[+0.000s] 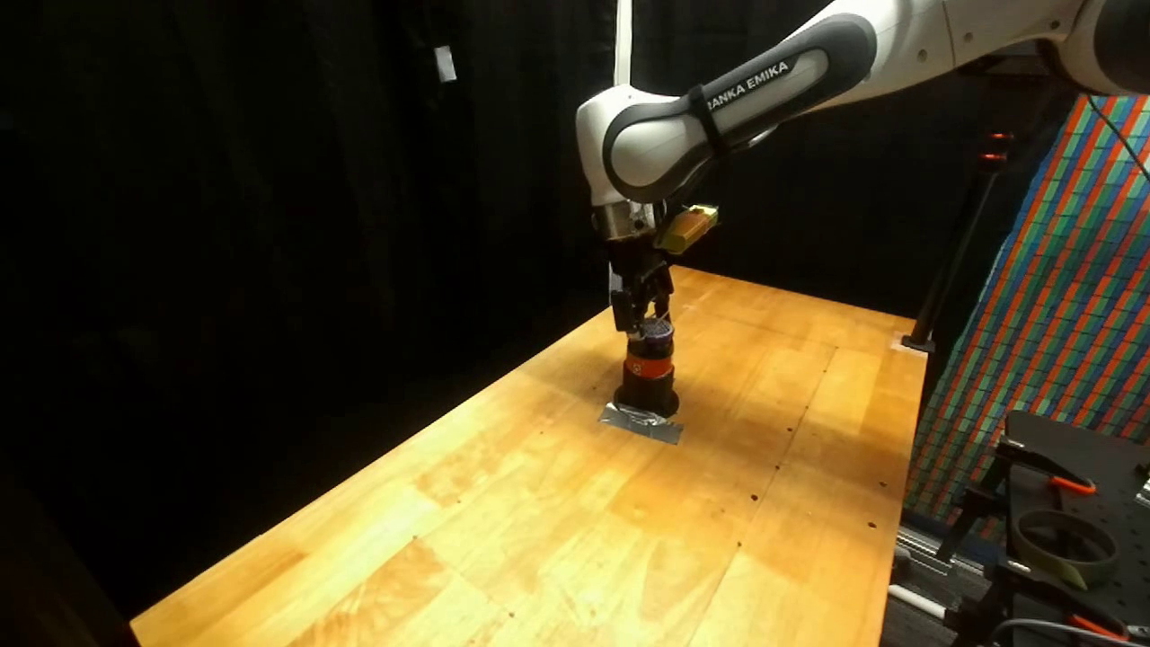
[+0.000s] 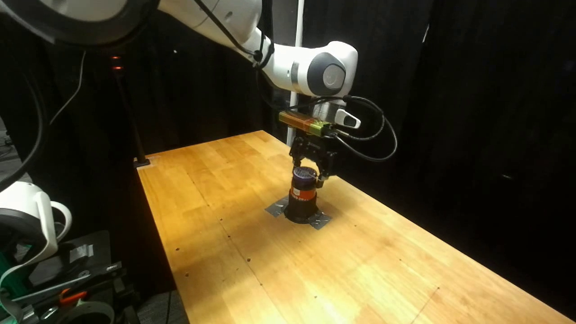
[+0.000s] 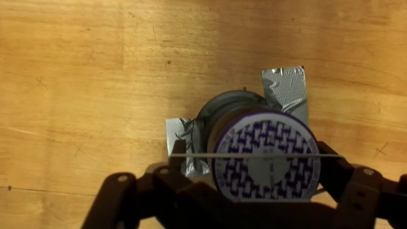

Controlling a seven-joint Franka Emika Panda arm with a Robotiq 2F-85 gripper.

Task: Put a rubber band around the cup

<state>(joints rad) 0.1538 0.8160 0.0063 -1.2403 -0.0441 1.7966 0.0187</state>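
The cup [image 1: 649,367], an orange-red cylinder with a dark lower part, stands upright on the wooden table and also shows in an exterior view [image 2: 302,193]. In the wrist view its purple and white patterned lid [image 3: 268,173] faces the camera. My gripper [image 3: 254,156] is open, one finger on each side of the lid; both exterior views show it pointing down at the cup's top [image 1: 645,325] [image 2: 308,175]. A pale rubber band [image 3: 197,155] is stretched between the fingers and crosses over the lid. Whether it touches the lid is unclear. The gripper body hides the lid's lower edge.
Silver tape strips [image 3: 287,87] [image 2: 320,220] fix the cup's black base to the table [image 1: 557,503]. A dark post [image 1: 957,252] stands at a far table corner. A cart with tools [image 1: 1078,485] stands beside the table. Black curtains hang behind.
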